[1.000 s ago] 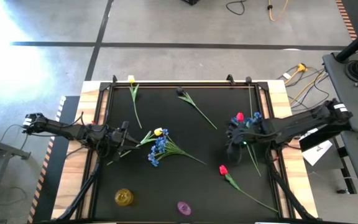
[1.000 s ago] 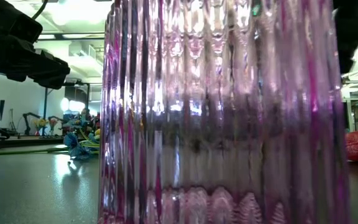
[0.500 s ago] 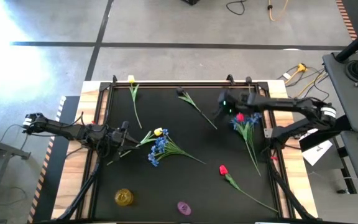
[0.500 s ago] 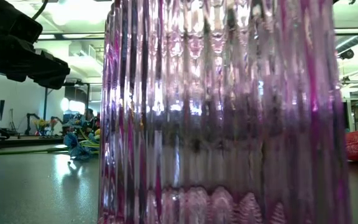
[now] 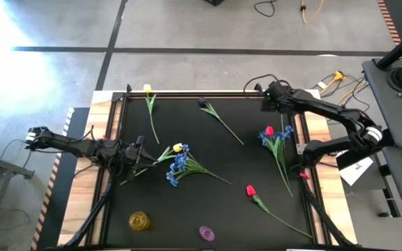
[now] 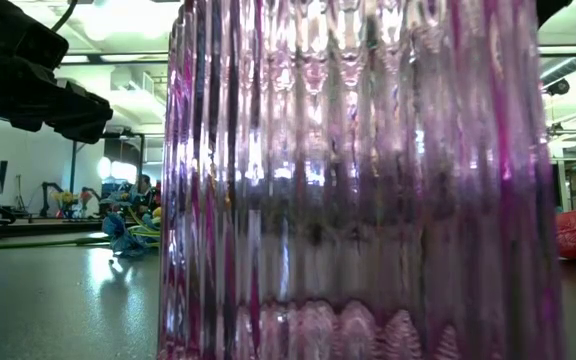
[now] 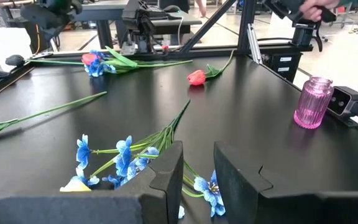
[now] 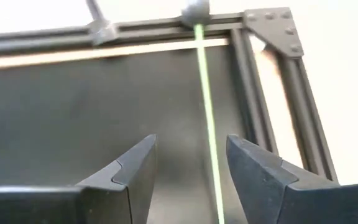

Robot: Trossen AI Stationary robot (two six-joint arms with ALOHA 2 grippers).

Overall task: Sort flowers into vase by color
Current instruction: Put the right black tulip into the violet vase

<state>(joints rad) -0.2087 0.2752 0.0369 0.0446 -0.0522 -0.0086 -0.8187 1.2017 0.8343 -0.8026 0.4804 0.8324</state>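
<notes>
Since neither gripper holds a flower, the flower-to-gripper relation is what gets logged:
left gripper (image 7: 197,165): fingers parted, nothing clamped; held low over the table's left side (image 5: 140,154).
ahead of left gripper: blue spray (image 7: 126,155) lies just beyond the fingertips, blossoms nearest, stems fanning away toward the table's middle (image 5: 179,166).
beside it: yellow tulip (image 5: 178,148) is just by the spray, its stem running back toward the left gripper; contact with the fingers cannot be told.
right gripper (image 8: 189,146): fingers spread, empty; held at the far edge near the right corner (image 5: 266,97).
under right gripper: a thin green line (image 8: 207,112) runs lengthwise between the fingers to the frame; stem or cord cannot be told.
nearest flowers to right gripper: red tulip (image 5: 269,131) with a blue sprig, lying toward the near side of it, stems pointing to the near right.
vases: yellow vase (image 5: 139,221) and purple vase (image 5: 206,232) at the near edge, both flowerless.
judgement: left arm is judged nearer to the blue spray; reach is straight ahead, with the long axis roughly in line with the fingers.
</notes>
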